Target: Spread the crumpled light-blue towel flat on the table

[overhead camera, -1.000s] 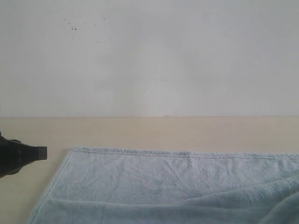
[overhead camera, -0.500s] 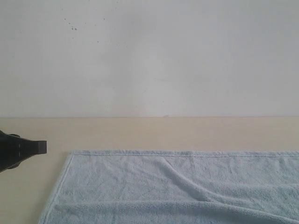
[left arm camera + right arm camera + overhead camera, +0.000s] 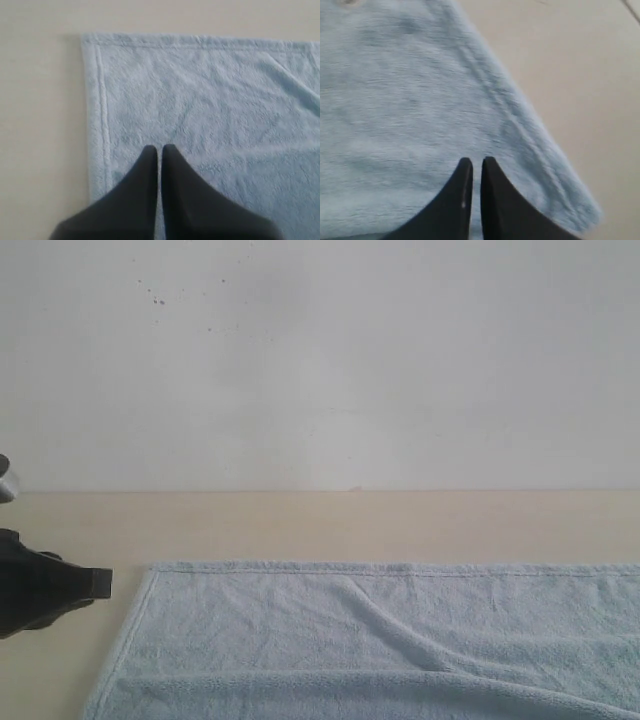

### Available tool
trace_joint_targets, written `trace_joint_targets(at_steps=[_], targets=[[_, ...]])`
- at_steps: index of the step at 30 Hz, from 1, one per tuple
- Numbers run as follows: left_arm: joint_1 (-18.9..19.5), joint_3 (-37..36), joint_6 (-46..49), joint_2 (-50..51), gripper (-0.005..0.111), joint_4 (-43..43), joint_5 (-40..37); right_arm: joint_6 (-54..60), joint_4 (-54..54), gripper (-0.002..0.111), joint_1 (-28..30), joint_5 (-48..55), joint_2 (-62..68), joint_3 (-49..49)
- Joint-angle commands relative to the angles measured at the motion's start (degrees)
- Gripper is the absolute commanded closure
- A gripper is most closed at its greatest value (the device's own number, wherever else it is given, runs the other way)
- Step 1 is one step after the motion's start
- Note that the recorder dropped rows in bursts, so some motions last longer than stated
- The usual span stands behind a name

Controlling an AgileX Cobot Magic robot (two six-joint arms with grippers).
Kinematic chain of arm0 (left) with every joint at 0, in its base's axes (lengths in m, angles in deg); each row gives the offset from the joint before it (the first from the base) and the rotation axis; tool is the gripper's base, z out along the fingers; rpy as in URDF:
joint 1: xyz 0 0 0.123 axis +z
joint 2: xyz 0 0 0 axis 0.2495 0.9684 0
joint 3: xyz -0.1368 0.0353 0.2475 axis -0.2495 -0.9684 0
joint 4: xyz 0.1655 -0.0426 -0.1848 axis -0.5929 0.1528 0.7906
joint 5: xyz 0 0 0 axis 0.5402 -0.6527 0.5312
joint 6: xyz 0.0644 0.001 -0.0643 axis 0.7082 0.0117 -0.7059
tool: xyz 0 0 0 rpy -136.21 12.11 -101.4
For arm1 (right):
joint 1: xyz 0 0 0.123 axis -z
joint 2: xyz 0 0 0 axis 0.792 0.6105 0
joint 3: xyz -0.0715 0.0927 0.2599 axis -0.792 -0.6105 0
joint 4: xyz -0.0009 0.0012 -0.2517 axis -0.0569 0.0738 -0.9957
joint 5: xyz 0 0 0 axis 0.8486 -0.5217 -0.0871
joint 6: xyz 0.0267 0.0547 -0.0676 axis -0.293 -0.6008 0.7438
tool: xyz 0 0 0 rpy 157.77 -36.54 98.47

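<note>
The light-blue towel (image 3: 300,630) lies spread on the beige table (image 3: 300,525), with its far hem straight. A diagonal ridge (image 3: 390,625) and a long low fold (image 3: 300,680) still show in it. My left gripper (image 3: 105,583) is just off the towel's left edge. In the left wrist view the left gripper (image 3: 160,146) is shut, empty, above the towel (image 3: 200,100) beside its stitched side hem (image 3: 102,100). My right gripper (image 3: 472,160) does not appear in the exterior view. Its wrist view shows it shut and empty over the towel (image 3: 395,100) near a corner (image 3: 585,212).
A plain white wall (image 3: 320,360) with a few dark specks rises behind the table's far edge. Bare table (image 3: 40,125) lies left of the towel, and more bare table (image 3: 580,75) lies past the corner in the right wrist view.
The bulky fold at the towel's lower right has flattened into a shallow ridge, and its left edge has straightened. My left gripper rose slightly, then sank lower, staying shut.
</note>
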Motion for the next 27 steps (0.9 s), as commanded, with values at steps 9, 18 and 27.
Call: trace_joint_targets(at_steps=[9,18,27], targets=[[-0.3,-3.6,0.6,5.9,0.103,-4.0,-17.2,12.2,6.2,0.101,-31.6,-7.0,-0.4,5.7],[-0.3,-5.6,0.6,7.1,0.103,-3.8,-18.2,12.7,7.8,0.101,-37.0,-5.4,-0.4,10.3],[-0.3,-7.1,0.6,7.3,0.103,-4.0,-18.8,13.5,7.8,0.101,-37.0,-4.8,-0.4,10.3]])
